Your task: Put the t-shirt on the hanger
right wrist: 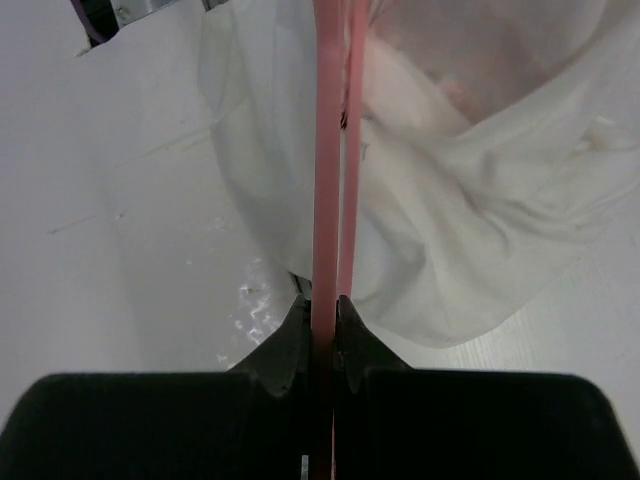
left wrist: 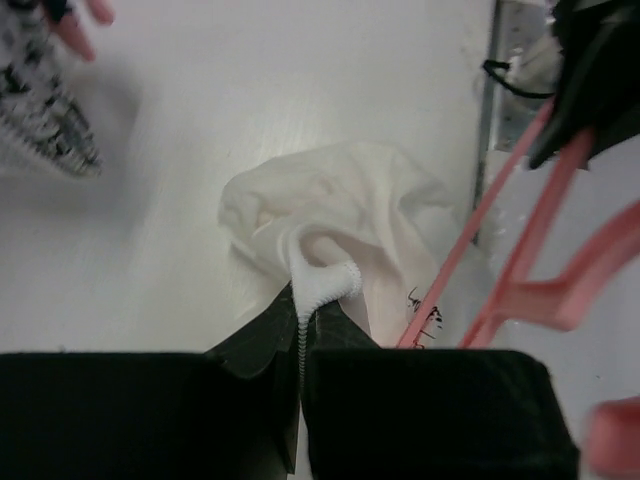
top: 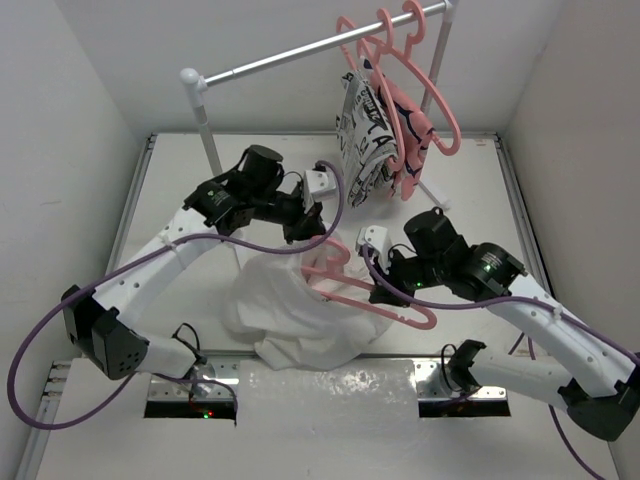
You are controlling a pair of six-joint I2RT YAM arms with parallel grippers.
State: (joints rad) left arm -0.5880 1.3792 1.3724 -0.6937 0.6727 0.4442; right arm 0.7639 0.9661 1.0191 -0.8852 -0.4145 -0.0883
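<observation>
The white t-shirt sits bunched mid-worktop, its ribbed edge lifted at 12 o'clock with the left jaws clamped on it. The hanger pokes into the cloth from 3 o'clock, the right jaws clamped on its bar. Garments hang from the rail at 1 o'clock.

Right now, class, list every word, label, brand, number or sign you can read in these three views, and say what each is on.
No text can be read in any view.
black-and-white patterned garment: busy print, perhaps lettering, too blurred to read.
hanger: tiny dark marks by its bar, too small to read.
t-shirt: plain, no print showing.
</observation>
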